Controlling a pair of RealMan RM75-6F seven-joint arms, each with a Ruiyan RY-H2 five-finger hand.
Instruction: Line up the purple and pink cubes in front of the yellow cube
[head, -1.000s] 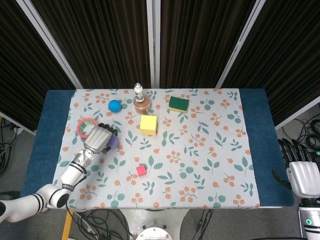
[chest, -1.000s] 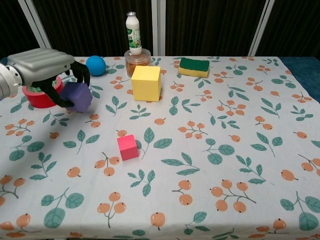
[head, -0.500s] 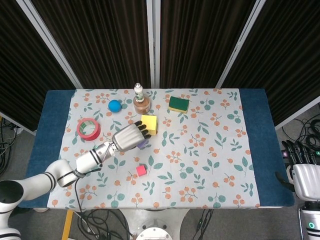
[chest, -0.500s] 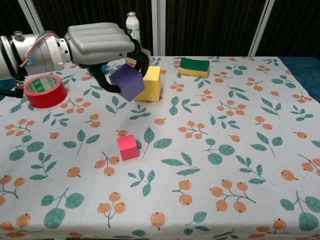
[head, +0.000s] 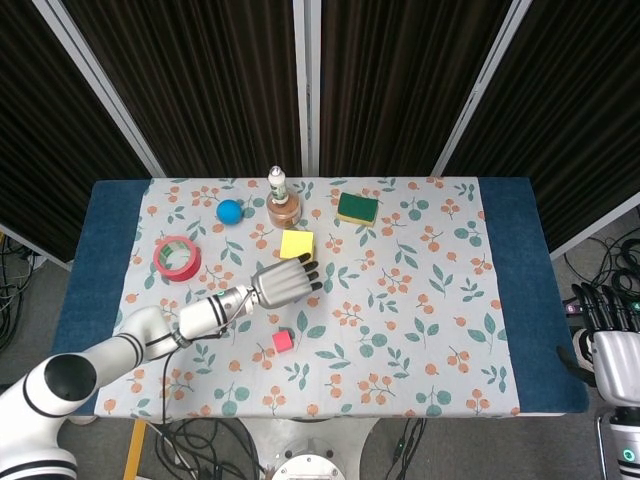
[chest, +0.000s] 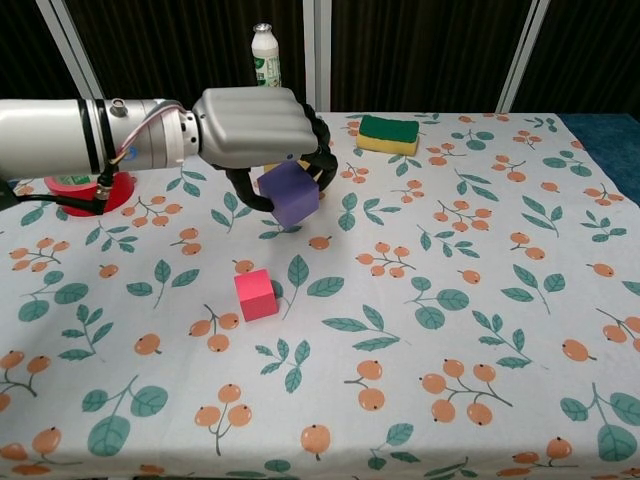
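My left hand (chest: 258, 125) (head: 283, 284) grips the purple cube (chest: 289, 194) and carries it just above the cloth, directly in front of the yellow cube (head: 296, 244). In the chest view the hand covers nearly all of the yellow cube. The pink cube (chest: 255, 294) (head: 283, 341) lies on the cloth nearer the front edge, a little left of the purple one. My right hand (head: 612, 335) hangs beyond the table's right edge, holding nothing, its fingers slightly apart.
A red tape roll (head: 177, 257) lies at the left, a blue ball (head: 230, 210) behind it. A white bottle on a brown jar (chest: 264, 57) stands behind the yellow cube. A green sponge (chest: 389, 134) sits at the back right.
My left hand has carried the purple cube from beside the tape roll rightward across the cloth, now held in front of the yellow cube. The right hand stayed put.
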